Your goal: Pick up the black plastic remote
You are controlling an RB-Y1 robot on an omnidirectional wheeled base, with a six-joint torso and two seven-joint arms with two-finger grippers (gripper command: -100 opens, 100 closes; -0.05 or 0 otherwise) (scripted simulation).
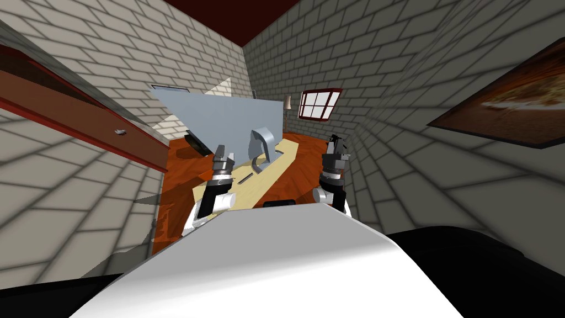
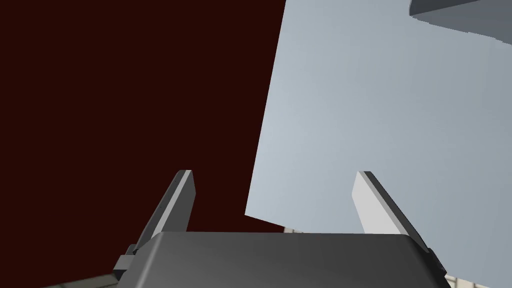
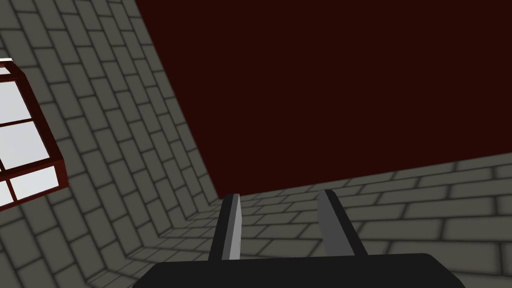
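Left gripper (image 1: 224, 152) hovers above the near left part of the table (image 1: 280, 161), pointing upward and away from the table top. Its two fingers (image 2: 372, 202) stand wide apart with nothing between them. In the left wrist view one finger shows against a big pale grey panel (image 2: 380, 125) and the other against a dark red surface.

The panel stands upright on the table's far half on a curved grey stand (image 1: 264, 142), whose foot rests on the table top.

A slim dark bar lies flat on the table's near half, just in front of the stand's foot; this looks like the remote (image 1: 246, 177). It lies on the bare pale top, below the left gripper and a little toward the table's middle. The gripper is not touching it.

Right gripper (image 1: 335, 142) is raised off the table's right edge, over the orange wooden floor (image 1: 185, 165). Its fingers (image 3: 232, 225) are parted by a narrower gap than the left pair and hold nothing.

A black oblong thing (image 1: 196, 142) sits off the table's left side, beside the panel's lower corner; I cannot tell what it is or what it rests on. A small dark block (image 1: 278, 203) shows at the table's near edge, mostly hidden. Beyond the table's far end there is a floor lamp (image 1: 287, 106) and a red-framed window (image 1: 318, 105) in the brick wall.
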